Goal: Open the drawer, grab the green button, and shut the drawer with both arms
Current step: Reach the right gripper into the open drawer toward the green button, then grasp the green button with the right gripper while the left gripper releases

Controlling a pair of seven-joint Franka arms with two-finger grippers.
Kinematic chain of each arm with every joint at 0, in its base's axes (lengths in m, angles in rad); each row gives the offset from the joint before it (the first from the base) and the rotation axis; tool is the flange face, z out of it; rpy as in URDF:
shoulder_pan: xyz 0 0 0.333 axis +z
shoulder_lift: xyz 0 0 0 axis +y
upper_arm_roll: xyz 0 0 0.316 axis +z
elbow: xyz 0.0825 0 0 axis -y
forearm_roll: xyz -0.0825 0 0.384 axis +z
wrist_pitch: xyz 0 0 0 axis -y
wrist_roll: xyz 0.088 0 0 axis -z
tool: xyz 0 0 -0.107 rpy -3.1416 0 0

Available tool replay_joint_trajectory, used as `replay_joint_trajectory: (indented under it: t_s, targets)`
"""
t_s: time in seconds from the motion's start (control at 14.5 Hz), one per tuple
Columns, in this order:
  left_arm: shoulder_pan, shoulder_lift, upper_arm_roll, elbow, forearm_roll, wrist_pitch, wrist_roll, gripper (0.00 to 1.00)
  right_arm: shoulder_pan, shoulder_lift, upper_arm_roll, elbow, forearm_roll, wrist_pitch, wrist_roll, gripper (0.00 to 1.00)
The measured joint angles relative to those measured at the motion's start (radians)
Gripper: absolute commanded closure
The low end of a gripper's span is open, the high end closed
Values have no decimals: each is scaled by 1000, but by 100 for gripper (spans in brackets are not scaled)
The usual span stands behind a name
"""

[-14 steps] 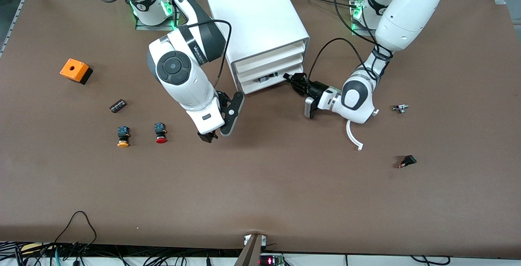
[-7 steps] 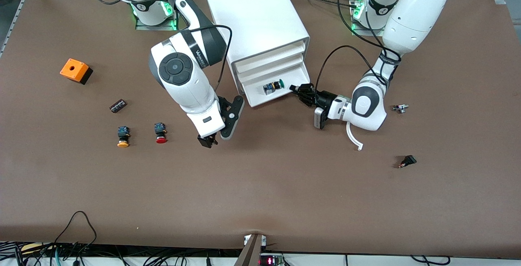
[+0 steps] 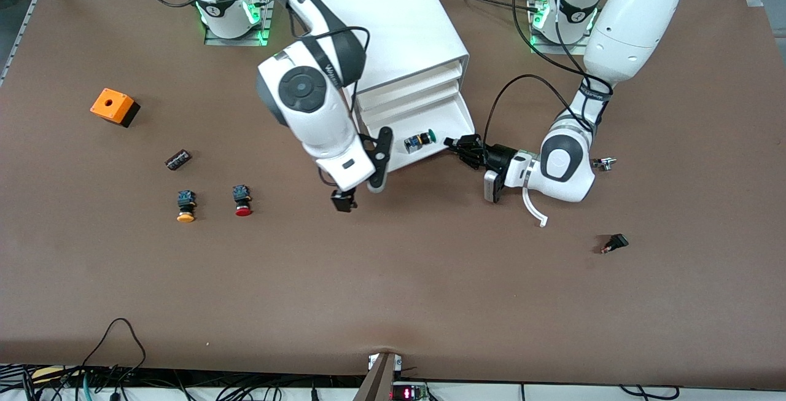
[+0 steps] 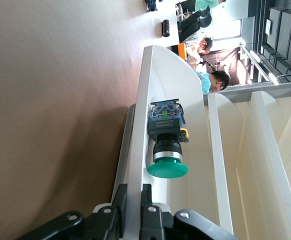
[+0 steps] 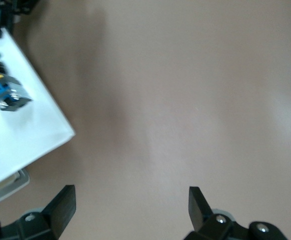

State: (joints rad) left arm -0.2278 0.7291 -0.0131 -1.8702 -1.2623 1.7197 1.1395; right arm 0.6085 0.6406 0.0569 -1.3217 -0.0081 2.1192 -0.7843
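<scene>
At the cabinet's lowest level, the drawer (image 3: 451, 120) stands pulled out; the left gripper (image 3: 459, 143), at its 3 o'clock corner, has fingers clamped on the front wall to draw it. Inside lies the button (image 3: 419, 140): green cap, black-and-blue body. Right gripper (image 3: 344, 199), fingers spread, hovers over the bench (image 3: 393, 278) at the drawer's 7 o'clock, apparently staged for pickup.

Right arm's wrist and camera bracket cover the drawer (image 3: 451, 123) corner toward the right arm's end. Right wrist view: green button (image 5: 3, 90) partly cut by the frame edge, blurred; right gripper (image 5: 130, 205) shows fingertips only, rest out of frame. Left wrist view: left gripper (image 4: 133, 207) cut off at the frame edge, fingers (image 4: 119, 210) clamped on the drawer's front wall. Small parts by the left gripper (image 3: 605, 163) (image 3: 614, 242) too small to identify.
</scene>
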Motion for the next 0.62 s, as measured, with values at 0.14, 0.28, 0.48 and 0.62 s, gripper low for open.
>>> replay_joint_trajectory:
  t_s: [0.14, 0.28, 0.48, 0.62]
  targets:
    - [0, 1, 20, 13, 0, 0, -6, 87, 26, 31, 0, 0, -1, 36, -2, 0]
    - [-1, 2, 34, 23, 0, 0, -8, 83, 40, 53, 0, 0, -1, 54, -14, 0]
    - [-2, 3, 47, 35, 0, 2, -22, 1, 75, 59, 0, 2, -1, 57, -20, 0]
    - [-2, 4, 64, 41, 0, 9, -33, 0, 96, 59, -1, 4, -1, 59, -20, 0]
